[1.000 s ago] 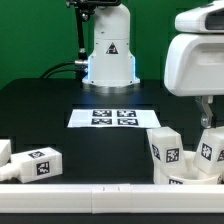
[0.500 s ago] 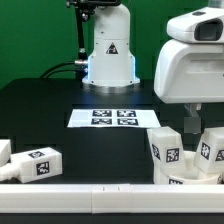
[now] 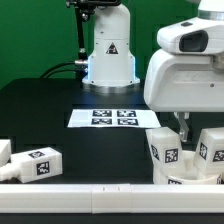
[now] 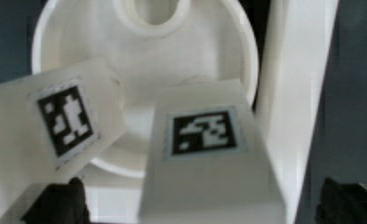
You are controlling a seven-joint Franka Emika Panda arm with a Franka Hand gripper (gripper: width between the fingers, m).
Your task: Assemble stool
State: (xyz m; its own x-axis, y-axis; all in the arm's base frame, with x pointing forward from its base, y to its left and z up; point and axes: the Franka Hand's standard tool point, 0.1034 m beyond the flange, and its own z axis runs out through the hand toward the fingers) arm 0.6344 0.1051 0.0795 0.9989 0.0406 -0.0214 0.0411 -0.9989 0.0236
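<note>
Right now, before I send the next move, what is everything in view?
legs: four, white, tagged, two lying at the exterior view's left, two upright at its right
seat: one, white, under the upright legs
marker board: one, white, mid-table
table: one, black, under everything
rail: one, white, along the near edge
robot base: one, white, behind the marker board
arm: one, white, above the upright legs
gripper: one, dark, open over the upright legs

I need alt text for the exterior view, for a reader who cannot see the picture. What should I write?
A white robot arm holds its end effector over two upright tagged white stool legs at the exterior view's right, on a black table. Two more legs lie at its left; the marker board lies at the centre.
</note>
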